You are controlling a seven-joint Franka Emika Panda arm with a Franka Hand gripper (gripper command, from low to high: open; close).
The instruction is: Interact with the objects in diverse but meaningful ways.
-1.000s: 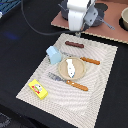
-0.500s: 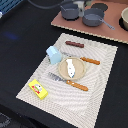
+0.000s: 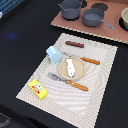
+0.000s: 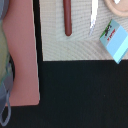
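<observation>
A pale blue carton (image 3: pixel 52 54) lies on a beige striped mat (image 3: pixel 102 100). A dark red-brown sausage (image 3: pixel 75 44) lies at the mat's far edge. A small white oblong piece (image 3: pixel 71 67) rests on a tan plate (image 3: pixel 83 75) at the mat's middle. A yellow packet with a red mark (image 3: pixel 38 89) lies at the mat's near corner, on the exterior view's left. The wrist view shows the sausage (image 4: pixel 67 17), the carton (image 4: pixel 114 39) and a knife blade (image 4: pixel 93 17). The gripper shows in neither view.
A knife (image 3: pixel 90 60) and a fork (image 3: pixel 70 82), both orange-handled, flank the plate. Two grey pots (image 3: pixel 70 8) (image 3: pixel 92 19) stand on a red-brown board (image 3: pixel 107 31) behind the mat. The board (image 4: pixel 22 55) and a grey pot (image 4: pixel 4 95) also show in the wrist view. Black tabletop surrounds the mat.
The arm, seen above the pots one second ago, has left the exterior view. The objects on the mat have not moved.
</observation>
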